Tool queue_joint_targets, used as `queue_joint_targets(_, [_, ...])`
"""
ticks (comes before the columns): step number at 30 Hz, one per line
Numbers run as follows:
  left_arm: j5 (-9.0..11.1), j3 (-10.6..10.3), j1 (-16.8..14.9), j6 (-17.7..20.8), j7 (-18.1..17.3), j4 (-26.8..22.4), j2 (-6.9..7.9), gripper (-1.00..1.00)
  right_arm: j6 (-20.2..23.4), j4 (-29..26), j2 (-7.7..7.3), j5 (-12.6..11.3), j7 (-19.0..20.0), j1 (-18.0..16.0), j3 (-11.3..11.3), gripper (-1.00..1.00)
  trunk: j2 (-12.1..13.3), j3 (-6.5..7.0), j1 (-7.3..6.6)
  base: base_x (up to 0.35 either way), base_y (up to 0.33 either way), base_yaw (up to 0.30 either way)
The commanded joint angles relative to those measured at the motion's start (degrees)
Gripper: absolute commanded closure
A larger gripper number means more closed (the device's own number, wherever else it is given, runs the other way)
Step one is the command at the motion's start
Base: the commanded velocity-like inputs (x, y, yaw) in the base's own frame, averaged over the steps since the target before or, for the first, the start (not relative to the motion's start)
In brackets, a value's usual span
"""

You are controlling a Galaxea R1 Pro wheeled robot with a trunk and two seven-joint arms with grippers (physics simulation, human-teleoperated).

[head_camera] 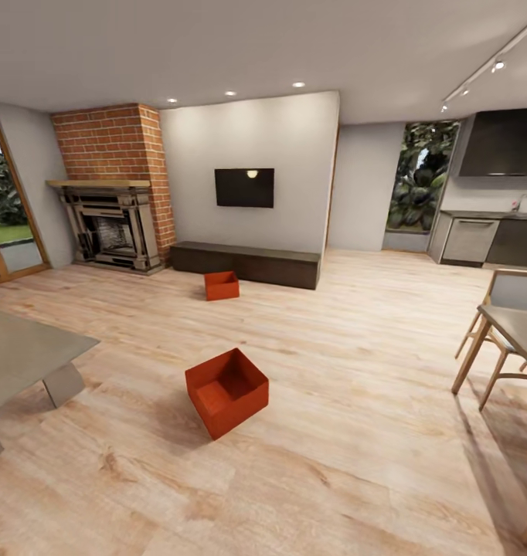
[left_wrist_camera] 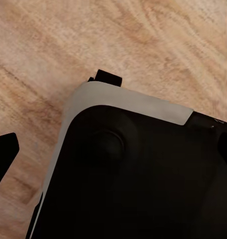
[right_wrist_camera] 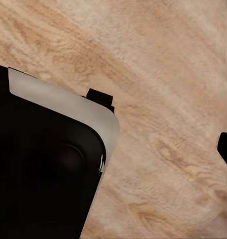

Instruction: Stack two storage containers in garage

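Near container (head_camera: pixel 226 391) sits open on the living room wood floor (head_camera: pixel 356 432); second container (head_camera: pixel 221 285) just before the dark cabinet (head_camera: pixel 248 263). You should drive squarely at the near one, then lower the arms. End effector state: both open and empty.

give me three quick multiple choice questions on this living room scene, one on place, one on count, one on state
1. Where does the farther orange-red rectangular storage bin sit?
A. on the wood plank floor before the long dark low cabinet
B. inside the fireplace
C. on the table

2. How many orange-red bins show?
A. one
B. two
C. four

3. How is the nearer orange-red bin?
A. upside down
B. stacked on the other
C. open side up, alone on the floor

Answers: 1 A, it rests on the light wood plank floor just in front of the cabinet. 2 B, a near and a far one. 3 C, its hollow inside faces up.
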Motion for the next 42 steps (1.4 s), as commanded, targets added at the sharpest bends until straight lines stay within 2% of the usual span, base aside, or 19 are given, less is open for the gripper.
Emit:
queue_joint_targets(1, [0.1, 0.2, 0.0, 0.2, 0.0, -0.1, -0.01, -1.0, -0.3, 0.2, -0.01, -0.1, 0.1, -0.1, 0.3, -1.0, 0.0, -0.06, 0.03, 0.316, -0.154, 0.059])
queue_joint_targets(42, [0.1, 0.2, 0.0, 0.0, 0.0, 0.1, -0.08, -1.0, -0.3, 0.2, -0.01, -0.1, 0.1, -0.1, 0.3, -1.0, 0.0, -0.06, 0.03, 0.306, -0.178, 0.258])
